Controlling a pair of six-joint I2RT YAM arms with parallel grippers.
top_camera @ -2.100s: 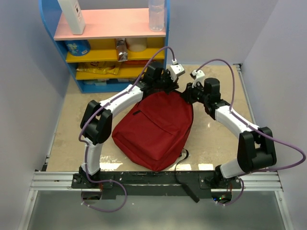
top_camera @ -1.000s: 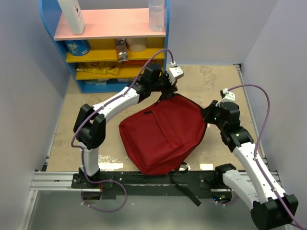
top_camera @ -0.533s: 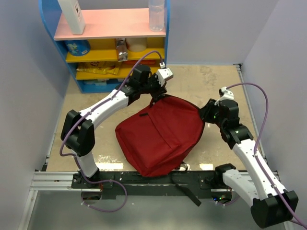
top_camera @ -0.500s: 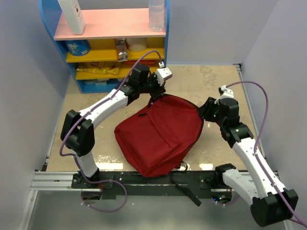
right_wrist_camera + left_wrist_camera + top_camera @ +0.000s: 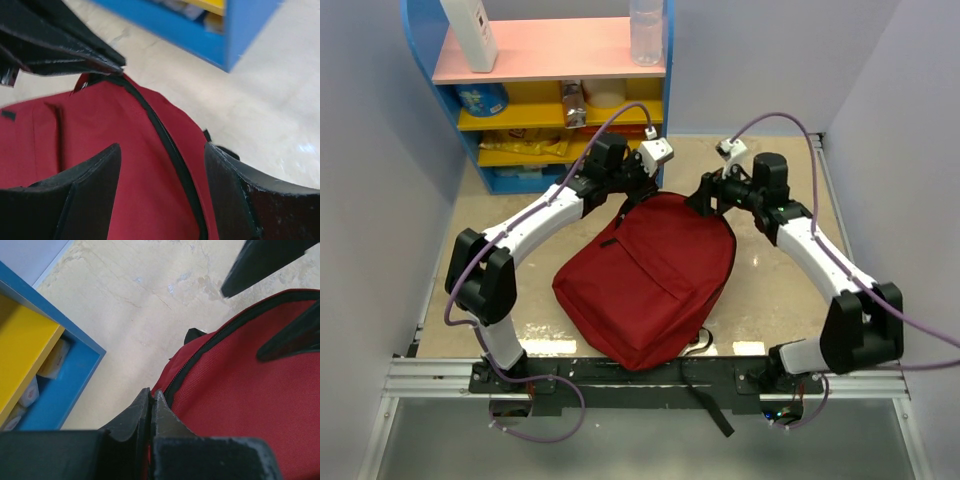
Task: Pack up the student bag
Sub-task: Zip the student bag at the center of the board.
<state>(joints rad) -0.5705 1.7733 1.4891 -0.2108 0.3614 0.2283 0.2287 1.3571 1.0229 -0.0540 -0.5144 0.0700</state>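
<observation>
Student bag [image 5: 645,285], big, dark red cloth, lies on the beige table [image 5: 760,300], its top under both jaws. Left jaws pinch its top edge tight. Right jaws gape wide over the black zip [image 5: 170,145], holding nothing. They might grab cloth, not zip; the pinch might slip.

I log the student bag [image 5: 645,285] as matt woven cloth, the table [image 5: 772,292] mottled and faintly glossy, the shelf [image 5: 560,50] smooth-painted.
</observation>
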